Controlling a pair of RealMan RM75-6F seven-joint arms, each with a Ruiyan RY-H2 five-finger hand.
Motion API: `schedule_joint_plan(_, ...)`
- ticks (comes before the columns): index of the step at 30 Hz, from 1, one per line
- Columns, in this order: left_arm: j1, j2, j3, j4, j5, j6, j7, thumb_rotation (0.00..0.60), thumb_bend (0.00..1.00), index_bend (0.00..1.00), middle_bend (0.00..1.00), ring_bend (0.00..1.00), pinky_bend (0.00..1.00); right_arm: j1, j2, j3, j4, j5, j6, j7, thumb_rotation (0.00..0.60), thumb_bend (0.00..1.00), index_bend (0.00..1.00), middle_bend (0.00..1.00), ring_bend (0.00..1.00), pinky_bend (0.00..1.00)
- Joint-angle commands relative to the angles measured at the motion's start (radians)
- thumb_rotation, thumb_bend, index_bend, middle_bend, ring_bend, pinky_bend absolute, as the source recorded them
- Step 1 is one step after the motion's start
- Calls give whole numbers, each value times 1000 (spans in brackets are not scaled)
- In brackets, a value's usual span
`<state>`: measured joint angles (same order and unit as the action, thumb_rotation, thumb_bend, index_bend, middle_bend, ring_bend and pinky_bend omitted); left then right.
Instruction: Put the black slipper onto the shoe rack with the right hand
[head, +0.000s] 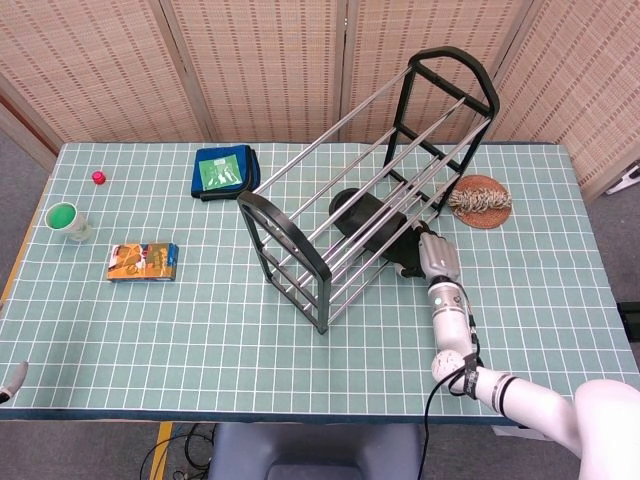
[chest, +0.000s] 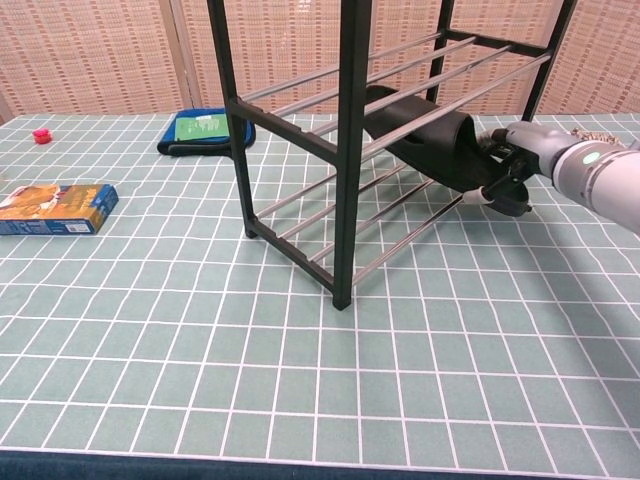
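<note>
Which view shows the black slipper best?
The chest view: the black slipper shows side-on between the shoe rack bars, the right hand at its heel. In the head view, rails cross most of it.

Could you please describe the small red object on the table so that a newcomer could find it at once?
Start at the black shoe rack and go left past the blue pouch to the table's far left corner. The small red object sits there alone, above the green cup; it is the only red thing in sight.

Our right arm reaches forward across the table, and our right hand (head: 428, 252) (chest: 503, 170) grips something dark with curled fingers. Our left hand is almost out of sight.
</note>
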<state>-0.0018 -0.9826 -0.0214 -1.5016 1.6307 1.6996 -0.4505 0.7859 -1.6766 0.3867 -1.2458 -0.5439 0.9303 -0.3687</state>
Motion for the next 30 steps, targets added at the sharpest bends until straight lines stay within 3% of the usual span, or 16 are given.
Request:
schedule_joint_plan(1, 0, 0, 0, 0, 1, 2, -1, 600, 377, 32, 0, 0, 0, -3, 10, -3, -17, -1, 7, -3, 600, 292, 34, 28, 127, 398)
schedule_joint_plan(13, 1, -1, 0, 2, 3, 5, -3, 600, 378, 32, 0, 0, 0, -5, 33, -18, -56, 13, 20, -22, 600, 293, 0, 0, 60, 294)
schedule_joint_plan(18, 1, 0, 2, 5, 10, 9, -11, 600, 377, 32, 0, 0, 0, -4, 57, -30, -88, 39, 2, -45, 600, 292, 0, 0, 1, 146)
schedule_joint_plan(24, 2, -1, 3, 6, 12, 14, -14, 600, 377, 32, 0, 0, 0, 12, 73, -47, -96, 60, -35, -65, 600, 280, 0, 0, 0, 7)
schedule_joint_plan(30, 3, -2, 1, 15, 15, 21, -26, 600, 378, 32, 0, 0, 0, 5, 104, -63, -163, 48, -8, -67, 600, 265, 0, 0, 0, 0)
